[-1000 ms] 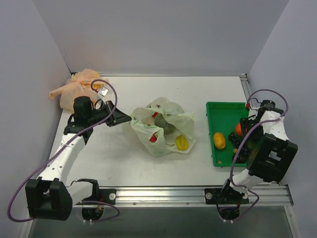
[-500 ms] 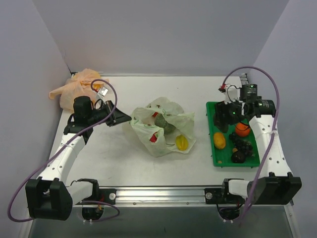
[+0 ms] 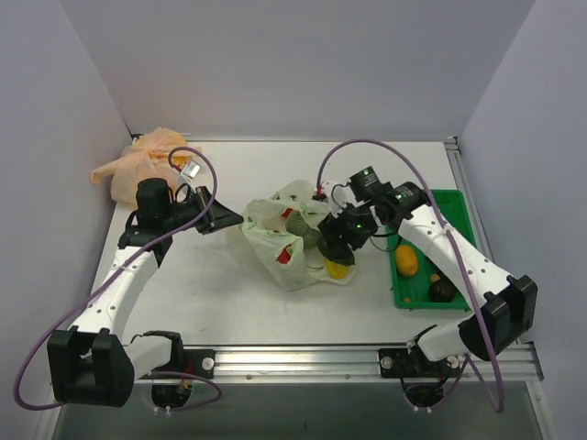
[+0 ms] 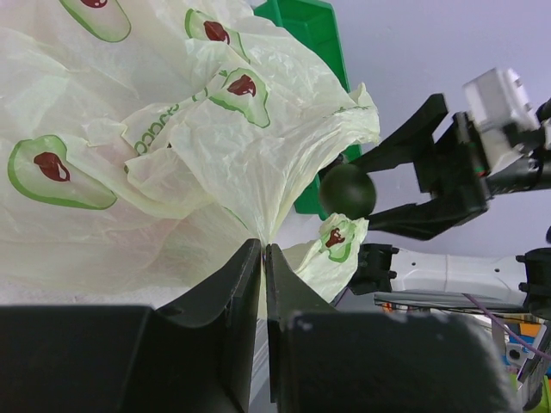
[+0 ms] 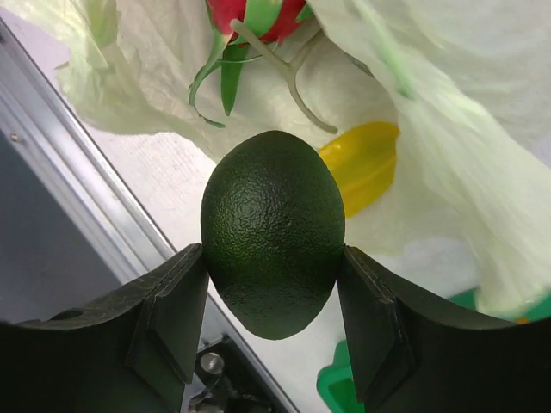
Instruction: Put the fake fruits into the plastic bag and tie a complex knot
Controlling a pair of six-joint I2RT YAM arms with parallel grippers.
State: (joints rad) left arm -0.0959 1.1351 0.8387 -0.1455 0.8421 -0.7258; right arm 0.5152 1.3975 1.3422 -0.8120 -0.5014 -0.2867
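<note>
step: loading | left gripper (image 4: 263, 249) pinches plastic bag (image 4: 155, 206) rim | right gripper (image 5: 273, 262) clamps avocado (image 5: 272, 202) | next: lower into bag mouth, release

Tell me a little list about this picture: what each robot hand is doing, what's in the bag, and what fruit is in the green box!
left gripper: shut, pinching the plastic bag
right gripper: shut on the avocado, held just above the bag's edge
in the bag: starfruit, dragon fruit
green tray: orange fruit, dark fruit
far left corner: peach-orange bag
</note>
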